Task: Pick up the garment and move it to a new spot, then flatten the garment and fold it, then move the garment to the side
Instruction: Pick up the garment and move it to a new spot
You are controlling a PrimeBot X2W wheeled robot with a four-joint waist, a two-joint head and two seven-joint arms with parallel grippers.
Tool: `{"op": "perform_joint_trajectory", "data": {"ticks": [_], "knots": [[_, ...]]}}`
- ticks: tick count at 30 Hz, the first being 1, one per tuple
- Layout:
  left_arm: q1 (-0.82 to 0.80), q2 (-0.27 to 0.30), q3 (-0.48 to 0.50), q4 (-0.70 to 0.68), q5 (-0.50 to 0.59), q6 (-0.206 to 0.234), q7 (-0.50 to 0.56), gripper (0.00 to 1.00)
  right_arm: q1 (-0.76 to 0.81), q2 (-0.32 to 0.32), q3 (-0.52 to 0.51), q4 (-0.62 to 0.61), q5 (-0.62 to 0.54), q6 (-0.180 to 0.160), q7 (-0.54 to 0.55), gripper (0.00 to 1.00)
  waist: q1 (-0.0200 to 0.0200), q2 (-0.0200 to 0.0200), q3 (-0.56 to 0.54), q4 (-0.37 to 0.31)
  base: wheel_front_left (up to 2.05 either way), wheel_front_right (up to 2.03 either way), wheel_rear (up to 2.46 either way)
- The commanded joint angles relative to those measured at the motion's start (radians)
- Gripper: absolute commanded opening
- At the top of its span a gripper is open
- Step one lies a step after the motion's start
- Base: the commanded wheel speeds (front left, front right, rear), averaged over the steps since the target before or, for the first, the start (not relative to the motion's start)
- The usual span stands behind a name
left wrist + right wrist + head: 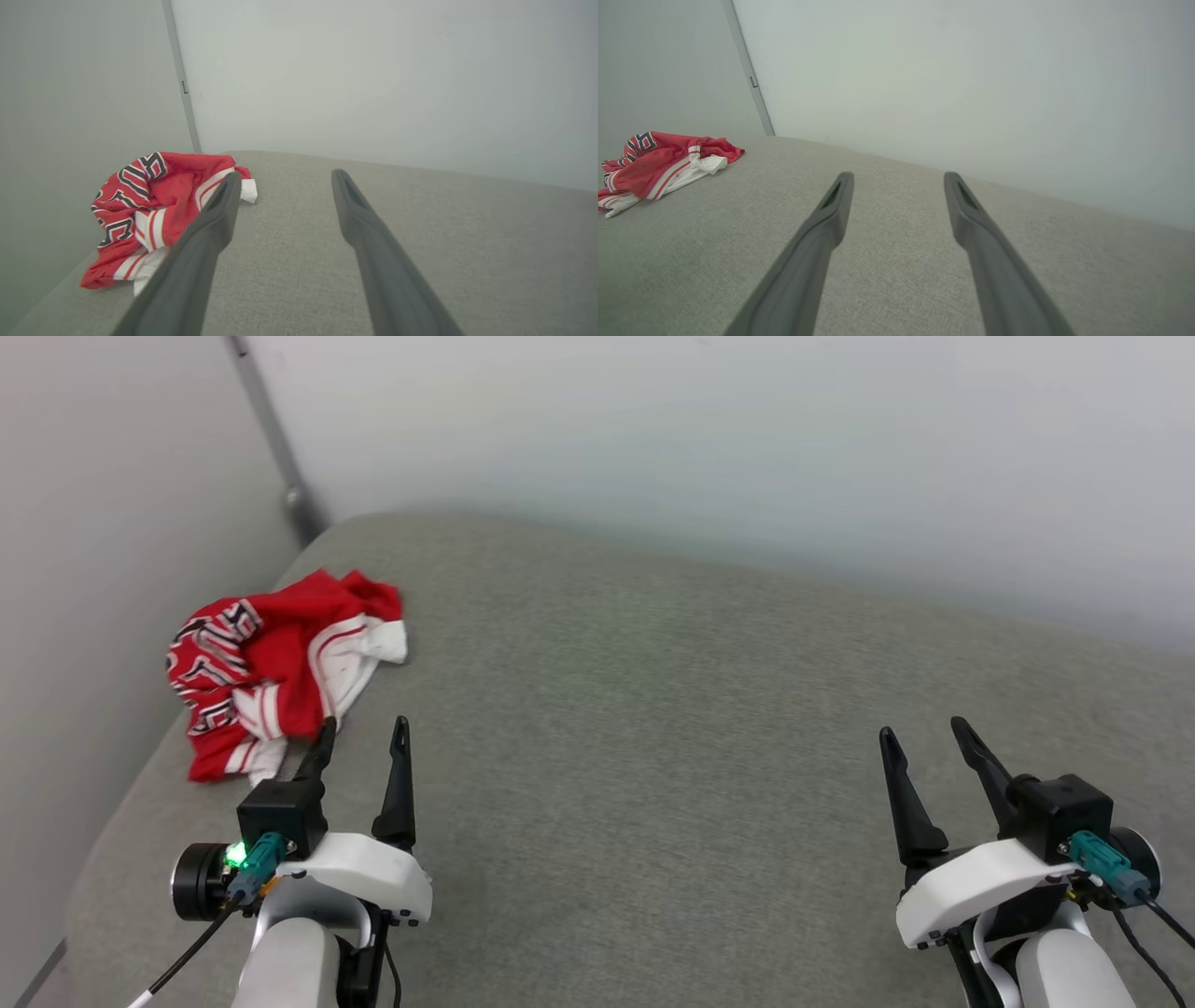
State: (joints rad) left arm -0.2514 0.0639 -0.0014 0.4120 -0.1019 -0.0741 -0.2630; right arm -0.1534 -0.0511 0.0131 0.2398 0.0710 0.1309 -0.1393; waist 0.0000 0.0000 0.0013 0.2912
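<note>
Head view: garment lies crumpled, far left on grey surface.

Soft, even, diffuse light, faint shadows, no glare, wide-angle bending at wrist-view edges, near fingers slightly blurred

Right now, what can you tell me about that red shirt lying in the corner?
The garment is a red jersey of soft-looking fabric, with white, red-striped sleeve parts and black, white-outlined lettering too crumpled to read. It lies bunched in a heap on the grey fabric surface, at its far left corner beside the wall. Only that surface touches it, as far as shows.
</note>
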Motion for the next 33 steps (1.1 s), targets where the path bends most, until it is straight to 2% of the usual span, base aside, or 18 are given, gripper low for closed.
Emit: {"op": "perform_joint_trajectory", "data": {"ticks": [1, 11, 18, 26, 33], "knots": [[0.002, 0.003, 0.007, -0.008, -0.002, 0.004, -0.003, 1.00, -0.002, 0.001, 0.007, -0.007, -0.006, 0.000, 0.003, 1.00, 0.0000, 0.0000, 0.008, 0.058, 0.00, 0.00, 0.00], [0.010, 0.004, 0.037, -0.030, 0.004, 0.013, -0.003, 1.00, -0.010, 0.001, 0.040, -0.021, -0.014, 0.000, 0.014, 1.00, 0.0000, 0.0000, 0.022, 0.175, 0.00, 0.00, 0.00], [0.014, 0.007, 0.052, -0.045, 0.012, 0.010, -0.003, 1.00, -0.024, 0.001, 0.056, -0.020, -0.006, 0.000, 0.014, 1.00, 0.0000, 0.0000, 0.030, 0.224, 0.00, 0.00, 0.00], [0.009, 0.004, 0.069, -0.052, 0.016, 0.014, -0.003, 1.00, -0.033, 0.001, 0.064, -0.014, -0.002, 0.000, 0.011, 1.00, 0.0000, 0.0000, 0.032, 0.230, 0.00, 0.00, 0.00], [-0.059, 0.021, 0.086, -0.034, 0.012, 0.008, -0.003, 1.00, -0.047, 0.001, 0.064, -0.017, 0.000, 0.000, 0.022, 1.00, 0.0000, 0.0000, 0.053, 0.196, 0.00, 0.00, 0.00]]}}
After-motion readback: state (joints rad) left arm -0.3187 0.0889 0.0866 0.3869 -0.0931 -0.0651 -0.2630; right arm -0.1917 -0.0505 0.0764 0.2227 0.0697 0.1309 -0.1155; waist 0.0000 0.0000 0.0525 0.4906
